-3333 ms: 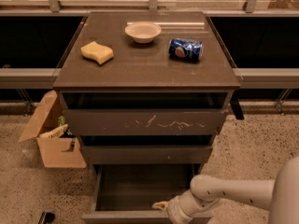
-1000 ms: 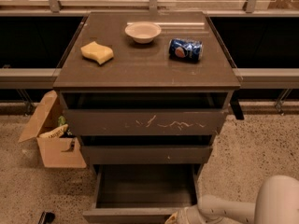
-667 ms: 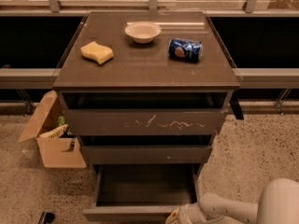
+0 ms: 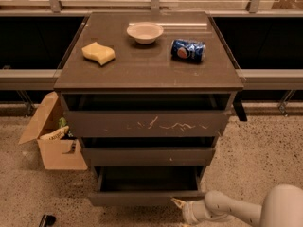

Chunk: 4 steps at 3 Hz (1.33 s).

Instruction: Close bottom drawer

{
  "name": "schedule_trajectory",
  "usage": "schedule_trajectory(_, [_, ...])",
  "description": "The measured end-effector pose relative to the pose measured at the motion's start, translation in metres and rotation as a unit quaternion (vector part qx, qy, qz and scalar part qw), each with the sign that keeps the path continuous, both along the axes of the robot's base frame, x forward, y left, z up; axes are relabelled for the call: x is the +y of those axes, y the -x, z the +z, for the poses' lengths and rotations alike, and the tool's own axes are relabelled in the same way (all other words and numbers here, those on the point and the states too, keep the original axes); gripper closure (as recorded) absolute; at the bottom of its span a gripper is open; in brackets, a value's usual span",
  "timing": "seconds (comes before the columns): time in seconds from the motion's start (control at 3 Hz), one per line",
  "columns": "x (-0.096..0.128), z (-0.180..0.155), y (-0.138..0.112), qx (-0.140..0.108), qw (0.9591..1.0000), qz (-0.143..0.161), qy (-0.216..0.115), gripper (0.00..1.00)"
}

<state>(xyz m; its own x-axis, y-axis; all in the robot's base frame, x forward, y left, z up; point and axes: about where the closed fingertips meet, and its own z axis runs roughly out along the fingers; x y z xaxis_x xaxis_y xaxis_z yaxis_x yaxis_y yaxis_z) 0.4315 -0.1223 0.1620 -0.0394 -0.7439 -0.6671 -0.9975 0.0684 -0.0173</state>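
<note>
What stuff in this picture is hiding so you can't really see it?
All in the camera view:
- Inside of the bottom drawer: it is dark, and its own front hides the floor.
- Cardboard box: its walls hide most of what is inside.
- Gripper, low by the drawer's right front corner: touching it or not, unclear.
- Small dark thing on the floor: cut off by the bottom edge.

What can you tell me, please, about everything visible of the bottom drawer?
The bottom drawer is the lowest and narrowest of three, dark grey-brown, apparently laminate or wood, with a plain, handle-less flat front. It stands pulled partly out and level, its dark box interior showing from above with no contents discernible. The gripper sits low at the front's right end, seemingly against it, though contact is not certain.
</note>
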Motion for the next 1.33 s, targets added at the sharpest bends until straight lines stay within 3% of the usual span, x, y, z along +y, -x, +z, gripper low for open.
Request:
schedule_trajectory(1.0, [-0.026, 0.001, -0.062, -0.006, 0.9998, 0.001, -0.019, 0.00])
schedule_trajectory(1.33, [-0.033, 0.006, -0.070, -0.010, 0.9997, -0.002, -0.021, 0.00])
